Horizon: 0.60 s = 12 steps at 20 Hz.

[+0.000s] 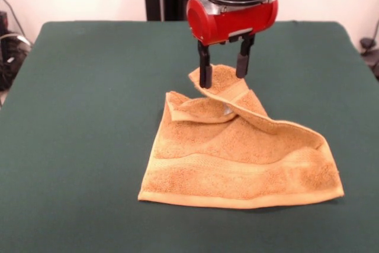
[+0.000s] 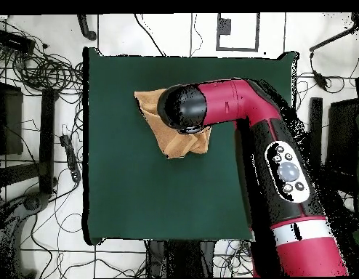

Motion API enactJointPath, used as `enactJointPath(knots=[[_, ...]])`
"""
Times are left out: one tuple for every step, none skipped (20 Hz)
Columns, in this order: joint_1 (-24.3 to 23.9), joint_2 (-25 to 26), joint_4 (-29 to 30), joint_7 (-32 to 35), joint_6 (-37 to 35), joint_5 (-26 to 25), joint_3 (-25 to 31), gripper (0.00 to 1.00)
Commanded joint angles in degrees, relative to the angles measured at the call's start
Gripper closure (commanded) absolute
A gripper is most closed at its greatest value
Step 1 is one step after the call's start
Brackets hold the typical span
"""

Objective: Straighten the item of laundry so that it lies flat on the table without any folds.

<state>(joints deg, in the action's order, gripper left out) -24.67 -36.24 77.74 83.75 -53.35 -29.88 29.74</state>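
Note:
The golden-orange item of laundry point(image 1: 237, 158) lies on the green table point(image 1: 89, 117), its near edge flat and its far part creased. The far corner is folded back over itself and stands up a little. My gripper point(image 1: 223, 80) hangs over that raised corner, open, with both fingers well above the towel. In the overhead view the item of laundry point(image 2: 184, 144) peeks out from under the arm's wrist point(image 2: 184, 107), which hides the gripper.
The red arm point(image 2: 284, 167) crosses the right part of the table point(image 2: 139, 196) in the overhead view. Cables and stands lie on the floor around the table's edges.

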Motion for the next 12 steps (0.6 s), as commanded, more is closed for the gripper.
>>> enactJointPath(knots=[[-1.14, 5.09, 3.27, -14.13, -4.23, -0.92, 3.93, 0.00], [-1.28, 5.24, 3.35, -14.28, -3.83, -1.11, 3.96, 0.00], [-1.36, 5.36, 3.31, -14.53, -3.68, -1.36, 3.94, 0.00], [-1.41, 5.51, 3.26, -14.58, -3.58, -1.53, 3.92, 0.00], [-1.48, 5.61, 3.32, -14.55, -3.48, -1.59, 3.93, 0.00], [-1.44, 5.62, 3.40, -14.20, -3.45, -1.60, 3.85, 0.00], [-1.43, 5.65, 3.44, -13.92, -3.43, -1.67, 3.75, 0.00], [-1.42, 5.77, 3.42, -13.78, -3.24, -1.84, 3.71, 0.00], [-1.36, 5.80, 3.43, -13.49, -3.13, -2.03, 3.57, 0.00], [-1.37, 5.82, 3.48, -13.33, -3.06, -2.10, 3.56, 0.00], [-1.35, 5.84, 3.44, -13.30, -3.02, -2.28, 3.52, 0.00], [-1.30, 5.84, 3.44, -13.24, -3.04, -2.42, 3.48, 0.00]])
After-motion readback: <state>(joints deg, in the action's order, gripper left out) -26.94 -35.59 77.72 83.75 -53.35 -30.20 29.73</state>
